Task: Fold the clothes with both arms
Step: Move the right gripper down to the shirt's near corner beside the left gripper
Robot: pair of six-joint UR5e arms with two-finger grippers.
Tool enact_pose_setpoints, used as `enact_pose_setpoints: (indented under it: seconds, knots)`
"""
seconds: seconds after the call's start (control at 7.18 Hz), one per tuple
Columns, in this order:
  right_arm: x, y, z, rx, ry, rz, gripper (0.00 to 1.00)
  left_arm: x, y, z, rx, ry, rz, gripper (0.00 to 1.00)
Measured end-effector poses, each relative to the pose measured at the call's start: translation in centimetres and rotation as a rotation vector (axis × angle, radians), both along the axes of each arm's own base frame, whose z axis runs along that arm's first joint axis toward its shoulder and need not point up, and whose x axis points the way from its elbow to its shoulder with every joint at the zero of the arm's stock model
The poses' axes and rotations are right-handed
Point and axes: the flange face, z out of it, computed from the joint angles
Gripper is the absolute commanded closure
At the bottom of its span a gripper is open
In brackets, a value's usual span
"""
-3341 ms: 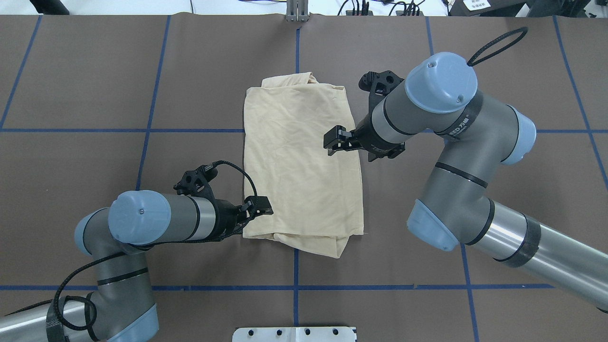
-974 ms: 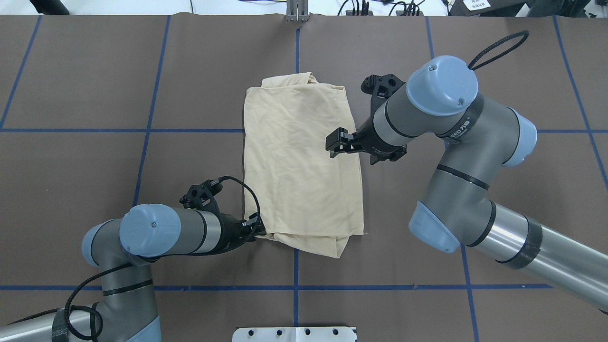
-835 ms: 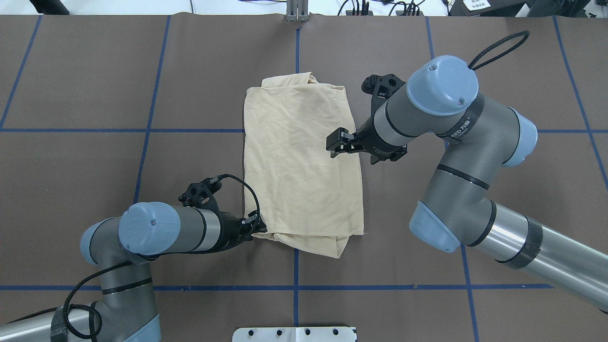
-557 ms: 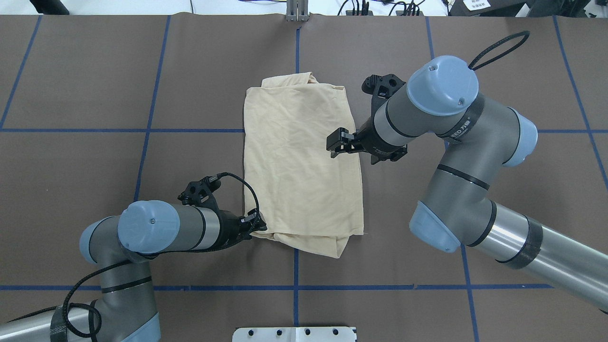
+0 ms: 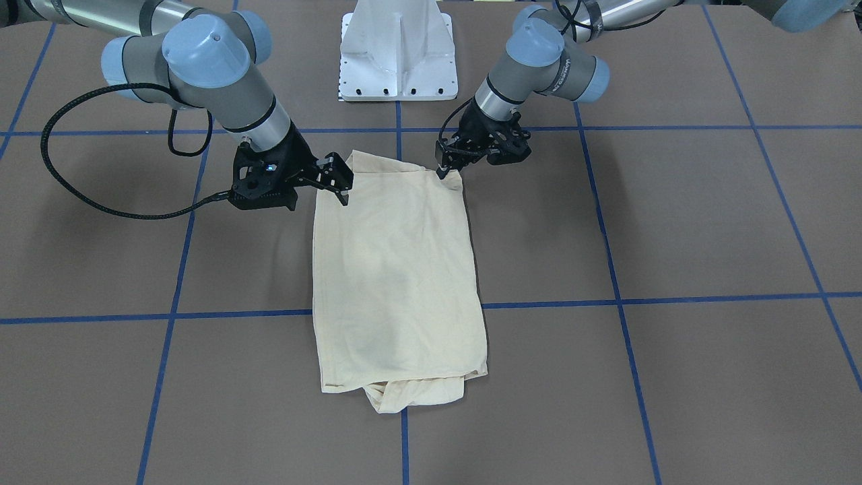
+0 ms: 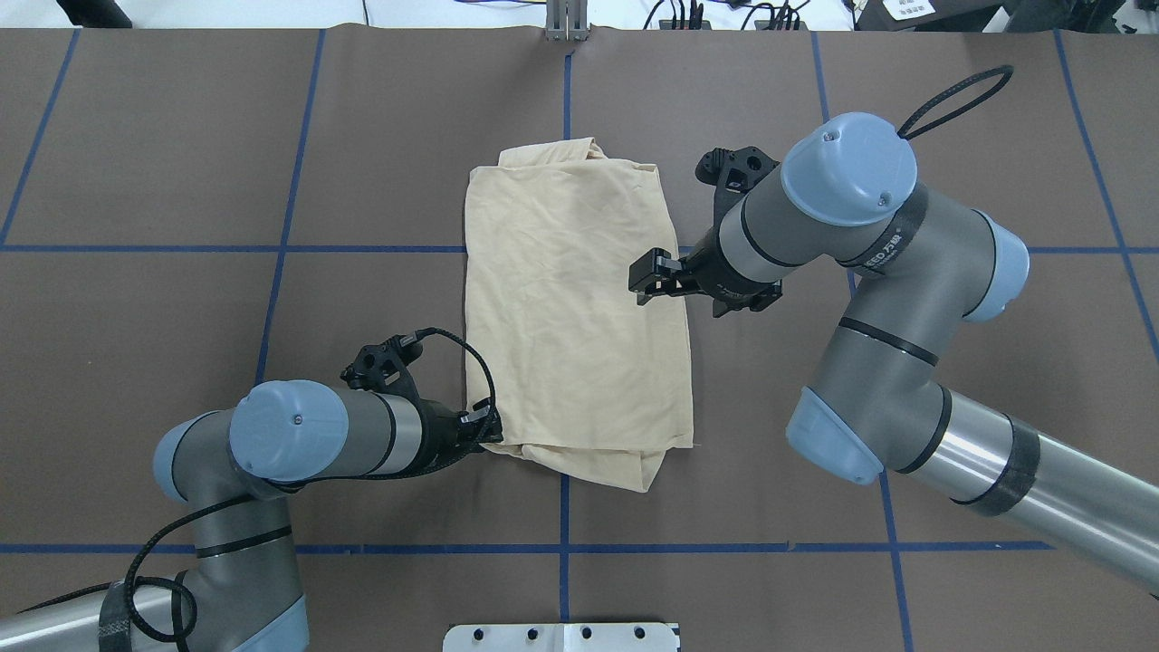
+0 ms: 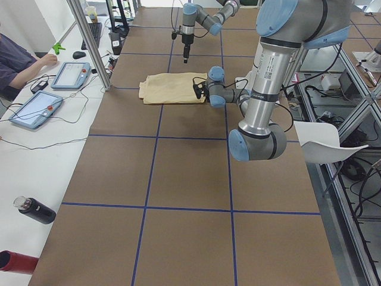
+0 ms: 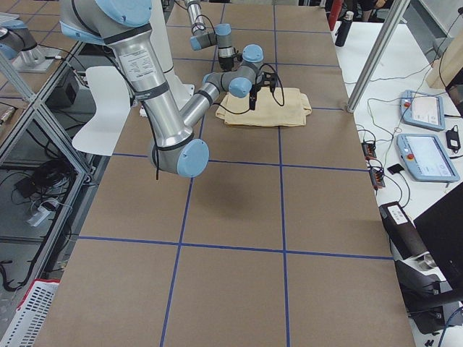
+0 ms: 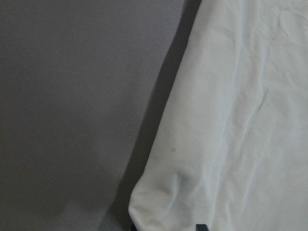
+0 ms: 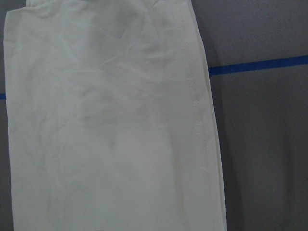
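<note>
The clothes are one pale cream shirt (image 6: 570,326) (image 5: 397,269), folded into a long rectangle at the table's middle, print hidden. My left gripper (image 6: 489,433) (image 5: 444,168) sits low at the shirt's near-left corner and is closing on it. The left wrist view shows that rounded corner (image 9: 159,202) with dark fingertips (image 9: 202,226) at the frame's bottom. My right gripper (image 6: 645,281) (image 5: 337,182) hovers open over the shirt's right edge, holding nothing. Its wrist view looks down on the hemmed edge (image 10: 197,110).
Blue tape lines (image 6: 290,217) grid the brown table cover. The white pedestal base (image 5: 397,50) stands at my side of the table. On the operators' side, a person's arm (image 7: 24,59) rests by tablets (image 7: 36,110), and a metal post (image 7: 89,42) rises from the table.
The left gripper slid from the shirt's left edge toward me to its near-left corner and narrowed there. The right gripper drifted slightly rightward. The shirt has not shifted.
</note>
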Motion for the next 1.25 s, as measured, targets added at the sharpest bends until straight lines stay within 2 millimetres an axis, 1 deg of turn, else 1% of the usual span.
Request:
enact_pose_setpoints:
  seconds: [0.14,0.42,0.56,0.7,0.97,1.25]
  knots:
    - [0.0,0.0,0.0,-0.001,0.001,0.000,0.00,0.0,-0.1,0.0,-0.002,-0.006,-0.001,1.00]
    - [0.0,0.0,0.1,-0.002,0.001,0.001,0.00,-0.1,-0.2,-0.2,-0.002,-0.007,-0.004,1.00]
    - [0.0,0.1,0.1,-0.004,0.003,0.000,0.00,-0.5,-0.3,-0.7,0.001,0.003,-0.006,1.00]
    - [-0.2,0.3,0.4,-0.009,0.008,-0.002,0.00,-1.2,-0.3,-1.7,0.005,0.018,-0.007,1.00]
    - [-1.7,1.9,1.3,-0.081,0.020,0.021,0.00,-2.4,0.0,-3.5,0.009,0.033,-0.007,1.00]
    - [-4.5,4.9,1.8,-0.228,0.033,0.107,0.00,-2.9,0.2,-4.3,0.010,0.037,-0.008,1.00]
